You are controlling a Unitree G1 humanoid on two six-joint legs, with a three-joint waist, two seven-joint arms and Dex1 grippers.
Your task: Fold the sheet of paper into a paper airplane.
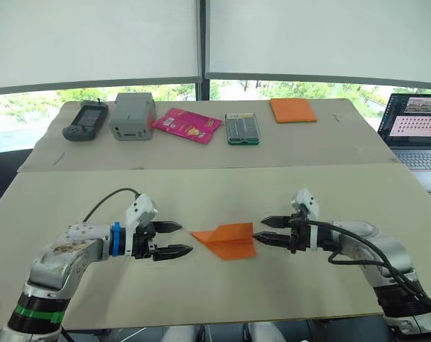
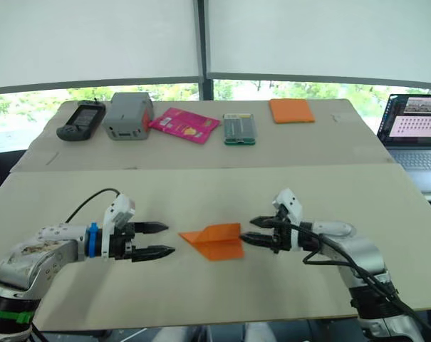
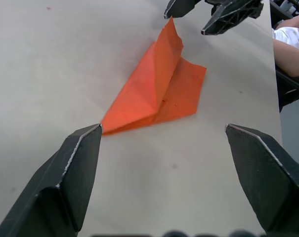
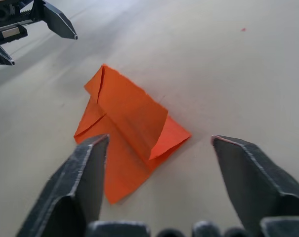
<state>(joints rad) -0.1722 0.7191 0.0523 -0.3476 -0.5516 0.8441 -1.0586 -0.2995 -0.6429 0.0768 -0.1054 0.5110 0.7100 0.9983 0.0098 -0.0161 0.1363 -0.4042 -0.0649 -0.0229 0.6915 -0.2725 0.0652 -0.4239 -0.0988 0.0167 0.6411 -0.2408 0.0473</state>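
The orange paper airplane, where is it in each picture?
Left eye view: paper airplane on the near table, between both open grippers.
Right eye view: same spot.
Left wrist view: middle, nose toward the camera.
Right wrist view: middle, tail nearest.
Shared landmark: the beige table.

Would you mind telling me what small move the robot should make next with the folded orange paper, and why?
Probably ease the right gripper forward to pinch the raised tail flap. The paper airplane lies on the table as a pointed, layered wedge between both grippers, nose toward the left gripper. Both grippers are open and neither holds it, and one wing flap curls up at the right gripper's end.
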